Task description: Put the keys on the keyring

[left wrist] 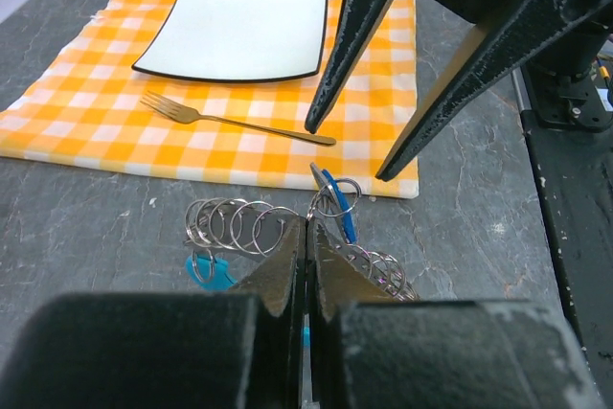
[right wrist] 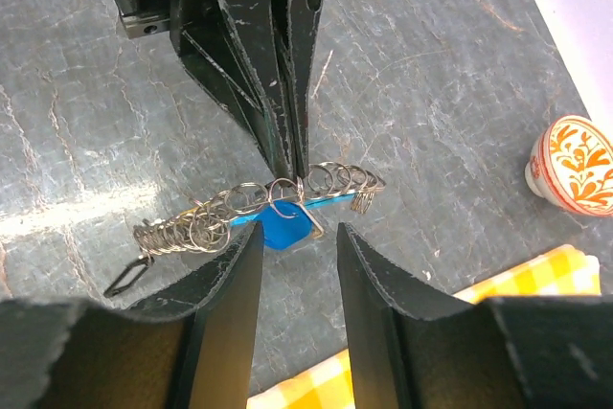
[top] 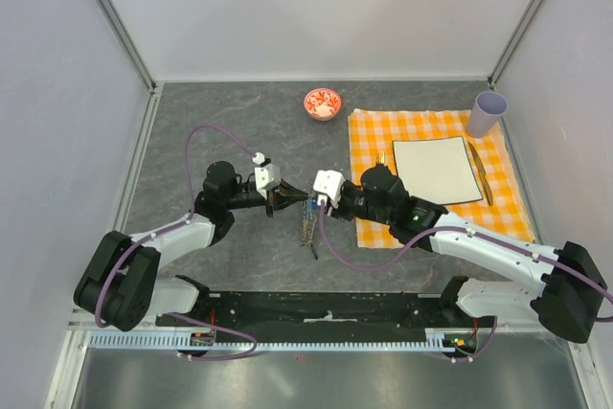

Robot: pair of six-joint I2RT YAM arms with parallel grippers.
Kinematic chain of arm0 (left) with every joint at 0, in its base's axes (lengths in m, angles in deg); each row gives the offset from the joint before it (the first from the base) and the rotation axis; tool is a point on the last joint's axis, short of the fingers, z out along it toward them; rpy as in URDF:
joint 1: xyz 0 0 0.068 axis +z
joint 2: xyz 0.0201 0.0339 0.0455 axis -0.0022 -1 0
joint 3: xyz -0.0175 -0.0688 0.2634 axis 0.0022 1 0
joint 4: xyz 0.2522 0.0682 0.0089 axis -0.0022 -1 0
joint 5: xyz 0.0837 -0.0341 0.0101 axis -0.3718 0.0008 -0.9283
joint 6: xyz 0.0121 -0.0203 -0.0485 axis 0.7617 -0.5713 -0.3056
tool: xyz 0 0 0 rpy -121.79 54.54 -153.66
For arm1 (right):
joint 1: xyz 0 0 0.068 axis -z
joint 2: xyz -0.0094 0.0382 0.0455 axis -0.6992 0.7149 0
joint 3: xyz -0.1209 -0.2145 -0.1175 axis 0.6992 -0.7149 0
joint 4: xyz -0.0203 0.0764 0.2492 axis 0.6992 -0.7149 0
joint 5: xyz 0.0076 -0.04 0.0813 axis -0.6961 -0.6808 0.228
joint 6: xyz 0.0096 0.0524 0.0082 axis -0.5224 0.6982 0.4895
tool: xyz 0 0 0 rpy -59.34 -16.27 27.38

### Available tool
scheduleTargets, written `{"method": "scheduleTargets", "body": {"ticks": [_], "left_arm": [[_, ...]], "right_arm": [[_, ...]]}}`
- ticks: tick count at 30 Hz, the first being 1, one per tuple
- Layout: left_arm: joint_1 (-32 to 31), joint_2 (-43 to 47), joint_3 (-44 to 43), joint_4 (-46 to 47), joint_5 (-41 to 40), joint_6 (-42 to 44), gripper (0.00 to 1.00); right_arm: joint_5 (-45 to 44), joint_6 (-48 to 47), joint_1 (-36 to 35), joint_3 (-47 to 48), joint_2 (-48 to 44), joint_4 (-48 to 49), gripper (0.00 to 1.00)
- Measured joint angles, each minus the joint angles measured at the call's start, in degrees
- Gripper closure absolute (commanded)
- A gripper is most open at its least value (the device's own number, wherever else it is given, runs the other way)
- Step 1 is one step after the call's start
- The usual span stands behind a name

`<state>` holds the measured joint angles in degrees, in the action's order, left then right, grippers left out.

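- Left gripper (left wrist: 306, 237), nearest my left wrist camera, is clenched on the keyring (left wrist: 235, 225). It pinches the wire mid-span, I judge to keep the loop steady and seemingly clear of the table (left wrist: 86, 227) while the other arm works.
- The keyring stretches crosswise between the two grippers, with small split rings crowded along its length.
- A blue-headed key (left wrist: 336, 203) dangles from the keyring just beside the pinch, so I take it to be threaded on.
- The right gripper (right wrist: 297, 235) faces the keyring from the opposite side, jaws parted and grasping nothing. The blue head sits in the gap between them, and I see no contact.
- I read that stance as released but close, leaving room to adjust or re-grip if the key sits badly.
- Beyond the keyring, a fork (left wrist: 230, 120) and a plate (left wrist: 239, 31) lie on a checked cloth (left wrist: 57, 131), well apart and out of my way.
- I cannot tell whether other keys remain loose.
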<state>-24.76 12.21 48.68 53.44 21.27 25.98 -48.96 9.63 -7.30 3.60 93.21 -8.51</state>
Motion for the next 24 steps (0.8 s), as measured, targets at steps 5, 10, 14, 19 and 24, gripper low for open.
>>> {"method": "scheduleTargets", "body": {"ticks": [5, 10, 14, 19, 24], "left_arm": [[-0.3, 0.4, -0.1, -1.3, -0.5, 0.0, 0.98], [-0.6, 0.7, -0.1, -1.7, -0.6, 0.0, 0.98], [-0.6, 1.1, -0.1, -2.2, -1.0, 0.0, 0.98], [-0.6, 1.3, -0.1, -2.6, -1.6, 0.0, 0.98], [-0.6, 1.5, -0.1, -2.8, -2.0, 0.0, 0.98]], "right_arm": [[-2.9, -3.1, -2.3, 1.2, 1.7, 0.0, 0.55], [-4.2, -5.8, -4.7, 4.4, 5.0, -0.9, 0.57], [-5.6, -7.0, -5.2, 5.5, 6.5, -1.2, 0.62], [-8.0, -7.6, -5.2, 5.7, 7.4, -2.8, 0.7], [-9.2, -8.0, -5.2, 5.7, 7.4, -3.7, 0.87]]}}
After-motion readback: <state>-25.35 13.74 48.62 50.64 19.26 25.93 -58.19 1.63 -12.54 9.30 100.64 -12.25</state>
